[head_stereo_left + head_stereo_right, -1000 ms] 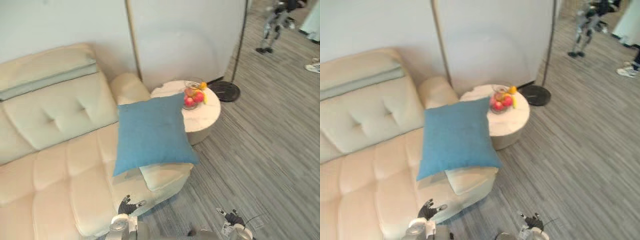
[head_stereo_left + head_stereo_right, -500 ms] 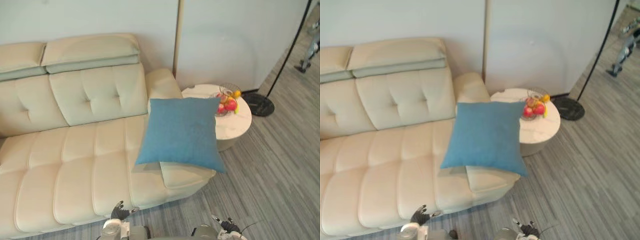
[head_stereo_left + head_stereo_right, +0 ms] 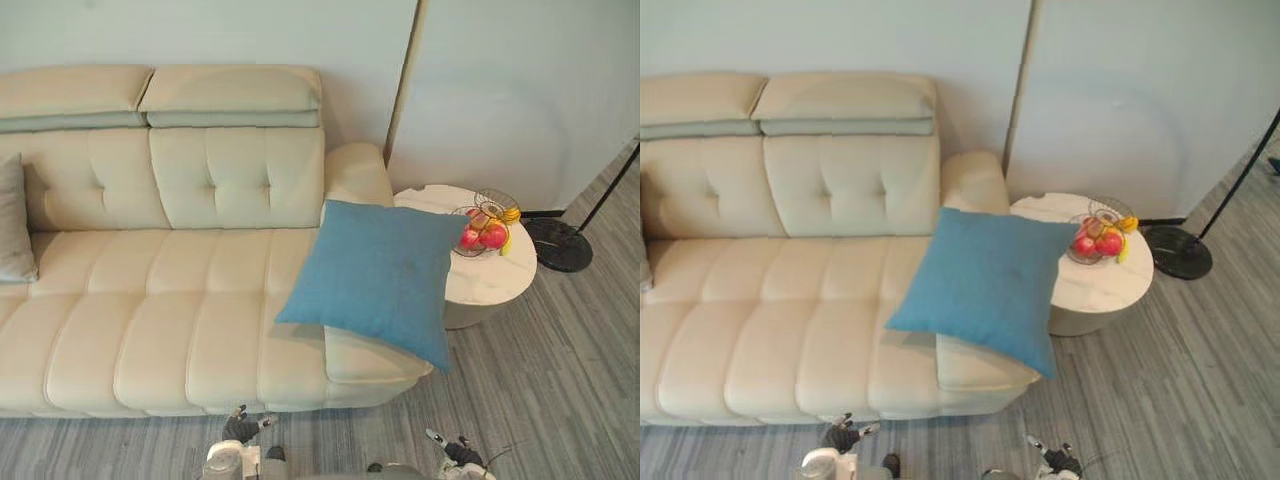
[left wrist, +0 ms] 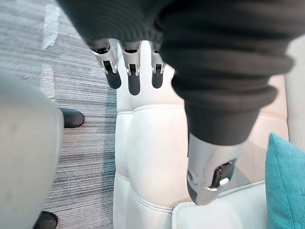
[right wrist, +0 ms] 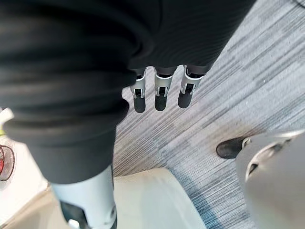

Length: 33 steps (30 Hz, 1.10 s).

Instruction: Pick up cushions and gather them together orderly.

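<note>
Grey striped carpet (image 3: pixel 560 380) and a pale wall frame the scene, and right across the middle stretches a long cream sofa (image 3: pixel 150 300). Big item first: the blue cushion (image 3: pixel 380 275) sits at the sofa's right end, lying tilted over the seat and armrest, one corner hanging out past the front edge, its far side just beside the round white counter (image 3: pixel 490 285). Way over at the sofa's other end, well apart from it, a grey cushion (image 3: pixel 12 220) leans against the backrest, only partly in sight. On the counter stands a wire fruit bowl (image 3: pixel 485 225), with a black lamp base (image 3: pixel 558 245) on the floor behind.

And the robot? Standing off in front of the sofa, both arms down. Its left hand (image 4: pixel 134 76) hangs with fingers straight and slack, nothing in it, close to the sofa's front. Its right hand (image 5: pixel 161 93) is the same story, relaxed and empty above the carpet.

My read: nothing has been picked up yet, this is the approach. Next it needs to step in, raise an arm and get hold of the blue cushion, then carry it along to the grey one.
</note>
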Available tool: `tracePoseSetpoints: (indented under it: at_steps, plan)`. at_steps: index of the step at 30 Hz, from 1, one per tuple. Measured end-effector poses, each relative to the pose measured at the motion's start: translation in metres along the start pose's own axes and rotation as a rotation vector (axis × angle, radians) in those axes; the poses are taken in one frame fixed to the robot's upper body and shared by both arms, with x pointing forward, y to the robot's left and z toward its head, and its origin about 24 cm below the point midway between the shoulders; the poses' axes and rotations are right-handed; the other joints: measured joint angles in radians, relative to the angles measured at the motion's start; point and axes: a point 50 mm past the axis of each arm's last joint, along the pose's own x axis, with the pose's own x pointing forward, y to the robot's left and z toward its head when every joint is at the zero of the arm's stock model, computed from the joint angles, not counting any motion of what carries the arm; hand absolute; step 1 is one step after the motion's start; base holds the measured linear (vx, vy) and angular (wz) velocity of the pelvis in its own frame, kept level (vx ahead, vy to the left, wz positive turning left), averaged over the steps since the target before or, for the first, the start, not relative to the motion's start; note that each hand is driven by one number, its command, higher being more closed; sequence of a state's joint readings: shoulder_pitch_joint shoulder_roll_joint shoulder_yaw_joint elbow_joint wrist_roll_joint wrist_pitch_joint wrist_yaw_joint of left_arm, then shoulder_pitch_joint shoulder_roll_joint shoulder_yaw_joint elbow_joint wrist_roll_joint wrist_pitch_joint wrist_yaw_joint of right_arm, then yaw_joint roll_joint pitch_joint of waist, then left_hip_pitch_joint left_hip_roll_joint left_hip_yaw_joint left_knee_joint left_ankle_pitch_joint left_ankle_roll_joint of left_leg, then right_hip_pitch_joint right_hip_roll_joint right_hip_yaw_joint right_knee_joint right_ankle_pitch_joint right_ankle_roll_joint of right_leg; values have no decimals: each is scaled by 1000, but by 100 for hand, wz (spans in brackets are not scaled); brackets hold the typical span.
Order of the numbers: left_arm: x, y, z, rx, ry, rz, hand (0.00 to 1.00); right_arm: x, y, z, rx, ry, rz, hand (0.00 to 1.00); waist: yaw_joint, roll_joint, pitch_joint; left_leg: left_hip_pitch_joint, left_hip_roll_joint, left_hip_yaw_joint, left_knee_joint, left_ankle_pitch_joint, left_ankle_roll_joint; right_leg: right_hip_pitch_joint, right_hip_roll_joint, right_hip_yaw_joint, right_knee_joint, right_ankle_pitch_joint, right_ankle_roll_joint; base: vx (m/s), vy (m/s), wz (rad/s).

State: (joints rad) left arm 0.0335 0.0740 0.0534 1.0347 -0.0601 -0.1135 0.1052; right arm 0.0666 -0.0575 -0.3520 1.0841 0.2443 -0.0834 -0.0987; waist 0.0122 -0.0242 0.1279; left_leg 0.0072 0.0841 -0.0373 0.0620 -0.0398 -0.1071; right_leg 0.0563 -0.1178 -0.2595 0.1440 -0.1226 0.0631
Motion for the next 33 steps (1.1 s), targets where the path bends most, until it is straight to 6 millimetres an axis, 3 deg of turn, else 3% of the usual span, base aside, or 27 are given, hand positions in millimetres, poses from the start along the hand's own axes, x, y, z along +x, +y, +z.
tracePoseSetpoints:
  at_steps: [5,8,11,13,16,17,19,20,21,23,24,26,28,29,30,31,33]
  plan:
    - [1,5,4,-14,-12,12,0,0,-5,15,90,-71,-14,0,-9,4,-2,13,-9,14,-66,38,14,-12,-8,17,-12,8,14,-114,29,-4]
    - [2,16,28,-26,-115,36,0,-4,-18,67,123,-280,-18,0,-15,17,4,0,-7,28,-96,42,8,-48,-3,47,-9,3,14,-92,14,-10]
    - [-3,28,74,-73,-319,61,0,-30,-32,149,124,-641,-18,0,-28,42,-6,-48,-6,49,-99,42,8,-117,4,83,-8,2,15,13,9,-17]
    - [-7,35,91,-107,-396,81,0,-43,-34,174,147,-761,-16,0,-29,47,-5,-65,-5,58,-101,42,8,-143,9,103,-7,2,16,77,-6,-22]
    - [-15,39,116,-151,-508,81,0,-52,-32,192,175,-843,-13,0,-33,48,-2,-81,-5,62,-98,43,5,-166,10,111,-9,9,20,166,-11,-12]
    - [-20,39,133,-163,-583,70,0,-57,-27,202,184,-881,1,0,-35,49,-1,-100,-6,68,-95,47,6,-185,10,120,-9,19,11,263,-9,-12]
    - [-25,37,150,-180,-650,58,0,-63,-20,214,190,-928,28,0,-36,50,0,-117,-8,78,-95,47,7,-205,9,127,-12,21,10,214,-3,-15]
    - [-30,33,171,-196,-723,37,0,-72,-9,230,181,-986,66,0,-38,49,2,-130,-12,86,-94,46,7,-215,4,132,-16,22,9,163,1,-10]
    - [-32,32,175,-199,-736,32,0,-73,-7,234,174,-996,74,0,-40,49,3,-130,-13,86,-94,46,8,-215,4,132,-17,22,9,192,4,-6]
    - [-40,24,207,-198,-848,-4,0,-88,17,264,112,-1093,161,0,-42,48,15,-135,-16,97,-68,32,22,-215,-1,141,-15,26,7,177,5,-9]
    - [-41,24,210,-195,-859,-7,0,-90,20,268,109,-1106,173,0,-42,48,20,-138,-16,100,-60,29,23,-215,-1,142,-14,27,7,148,8,-15]
    - [-50,22,245,-177,-956,-18,0,-111,49,296,83,-1210,274,0,-40,47,51,-206,-14,118,31,2,33,-253,-3,164,-7,50,5,80,7,-20]
    - [-59,23,270,-176,-1026,-11,0,-126,66,312,99,-1262,336,0,-34,47,91,-275,-13,128,142,-8,27,-268,-10,169,-8,83,-1,60,38,-5]
    - [-68,26,294,-176,-1092,-10,0,-137,78,323,118,-1296,379,0,-34,29,143,-345,-40,133,150,-65,27,-269,-31,179,-4,88,0,33,66,9]
    - [-71,26,301,-182,-1110,-6,0,-140,82,328,112,-1308,389,0,-33,35,154,-340,-44,131,59,-28,39,-271,-27,179,-1,87,2,16,73,-16]
    - [-76,28,311,-195,-1139,1,0,-147,89,336,91,-1326,410,0,-15,71,163,-342,-15,144,-51,131,76,-292,11,179,26,73,20,10,53,-21]
    - [-85,30,329,-180,-1186,13,0,-147,97,343,106,-1314,424,0,-13,49,177,-378,-36,142,-40,137,89,-366,-16,179,116,40,42,70,82,6]
